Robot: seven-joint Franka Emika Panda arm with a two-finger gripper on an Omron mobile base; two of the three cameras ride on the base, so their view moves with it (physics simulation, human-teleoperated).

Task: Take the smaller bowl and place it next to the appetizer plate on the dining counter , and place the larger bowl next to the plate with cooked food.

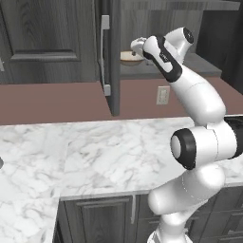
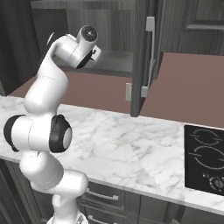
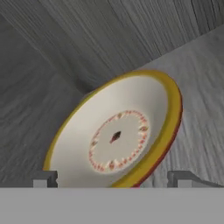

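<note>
Claw (image 3: pixel 112 179) spread wide before smaller bowl (image 3: pixel 118 135) on cabinet shelf (image 3: pixel 197 100), open cabinet door (image 1: pixel 114 57) beside arm

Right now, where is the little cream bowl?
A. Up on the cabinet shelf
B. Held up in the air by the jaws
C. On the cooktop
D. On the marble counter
A: the bowl sits on the shelf inside the open cabinet, right in front of the gripper, whose jaws stand open to either side of it.
</note>
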